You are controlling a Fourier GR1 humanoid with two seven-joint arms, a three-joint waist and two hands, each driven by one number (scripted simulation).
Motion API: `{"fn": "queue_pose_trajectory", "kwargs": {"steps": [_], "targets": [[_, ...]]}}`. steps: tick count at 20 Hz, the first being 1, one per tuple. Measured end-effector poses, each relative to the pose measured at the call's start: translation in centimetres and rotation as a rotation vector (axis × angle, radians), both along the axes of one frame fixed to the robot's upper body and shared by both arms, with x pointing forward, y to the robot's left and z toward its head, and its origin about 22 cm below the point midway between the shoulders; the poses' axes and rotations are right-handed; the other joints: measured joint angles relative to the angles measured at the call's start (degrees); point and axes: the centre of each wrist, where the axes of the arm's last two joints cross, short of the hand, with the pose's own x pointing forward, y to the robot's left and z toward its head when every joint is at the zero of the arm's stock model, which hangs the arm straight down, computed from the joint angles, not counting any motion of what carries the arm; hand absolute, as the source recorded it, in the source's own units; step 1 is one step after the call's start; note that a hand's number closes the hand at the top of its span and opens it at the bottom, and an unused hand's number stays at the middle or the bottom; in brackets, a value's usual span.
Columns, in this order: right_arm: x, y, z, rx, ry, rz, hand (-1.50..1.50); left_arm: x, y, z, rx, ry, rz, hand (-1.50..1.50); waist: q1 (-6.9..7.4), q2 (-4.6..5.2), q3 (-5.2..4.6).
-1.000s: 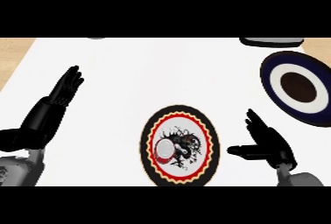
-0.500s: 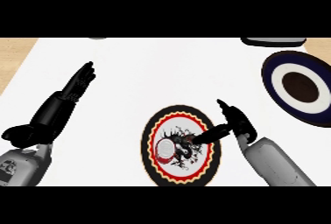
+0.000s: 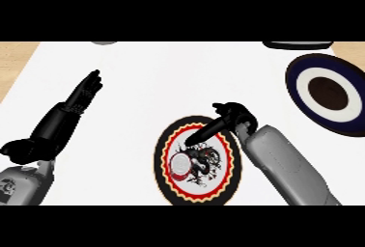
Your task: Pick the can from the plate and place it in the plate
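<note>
On the red-rimmed plate (image 3: 175,144) lies a silver-topped can (image 3: 191,165), right hand (image 3: 227,118) fingers released above.

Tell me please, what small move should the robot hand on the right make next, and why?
Probably lower the right robot hand a little toward the can and curl its fingers around it. The hand is over the red-rimmed plate with fingers pointing at the can, but not yet around it.
</note>
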Motion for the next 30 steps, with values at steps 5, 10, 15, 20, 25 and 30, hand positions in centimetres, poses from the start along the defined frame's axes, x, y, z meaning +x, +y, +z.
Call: {"fn": "queue_pose_trajectory", "kwargs": {"steps": [5,10,15,20,25,30], "targets": [[1.3,-0.6,0.7,0.044,0.095,0.026,-1.5,0.1,-0.3,-0.4,-0.001,0.0,0.009,0.0,-0.36,0.07,0.03],[2.2,-2.2,0.7,0.02,0.149,0.026,-1.5,-0.4,-0.6,-0.4,0.003,-0.005,0.012,0.0,-0.48,-0.02,0.04],[2.2,-4.1,0.3,0.017,0.174,0.011,-1.5,-0.6,0.3,-0.4,0.0,0.002,0.012,0.0,-0.76,-0.1,0.05],[1.8,-4.0,-0.5,0.062,0.204,0.026,-1.5,-0.8,-0.1,0.5,-0.005,0.002,0.007,0.0,-0.71,-0.1,0.06],[1.6,-3.3,-1.7,0.08,0.239,0.06,-1.5,-0.8,-0.4,0.2,-0.004,0.001,0.01,0.0,-0.68,0.02,0.07],[1.0,-2.1,-2.6,0.104,0.271,0.099,-1.5,-0.7,-0.4,0.4,-0.006,0.003,0.011,0.0,-0.67,0.01,0.07]]}}
